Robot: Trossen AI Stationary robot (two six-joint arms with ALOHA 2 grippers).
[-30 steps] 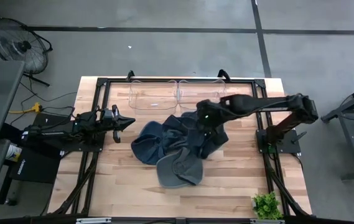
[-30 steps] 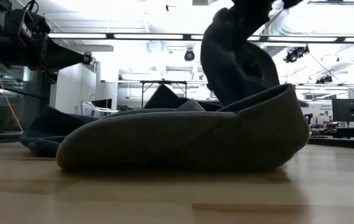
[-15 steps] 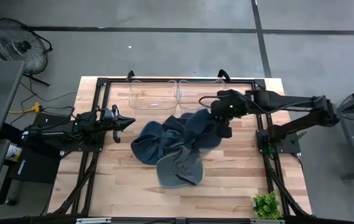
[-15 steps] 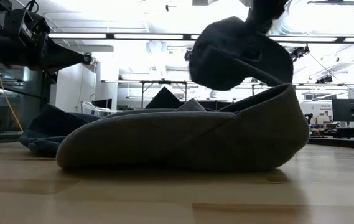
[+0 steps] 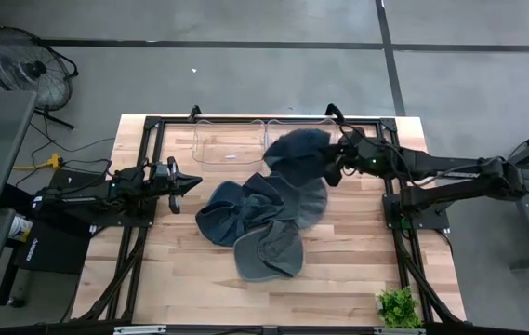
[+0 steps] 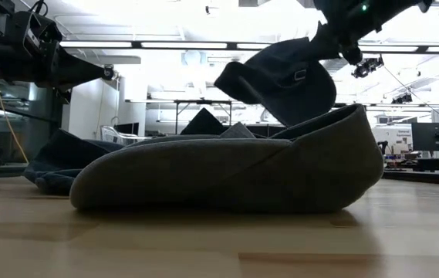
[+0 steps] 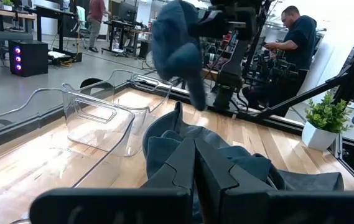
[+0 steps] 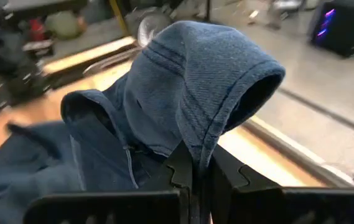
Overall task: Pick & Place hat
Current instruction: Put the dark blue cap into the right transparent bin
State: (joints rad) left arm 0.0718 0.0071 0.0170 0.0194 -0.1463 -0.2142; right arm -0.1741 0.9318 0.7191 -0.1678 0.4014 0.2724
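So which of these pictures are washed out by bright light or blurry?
Low view: ceiling lights glare, leaving the lifted hat and the hat on the table dark against them. Right wrist view: background blurred, the gripped hat sharp. High view: evenly lit.

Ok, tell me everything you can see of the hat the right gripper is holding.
The lifted hat is a blue, soft, denim-like cloth cap with rows of stitching. The right gripper is shut on its edge, so it hangs limp and folded, its hollow inside showing in the right wrist view. It is in the air, clear of the pile of hats on the wooden table, just short of the clear bins at the table's far edge. Only the gripper appears to touch it.
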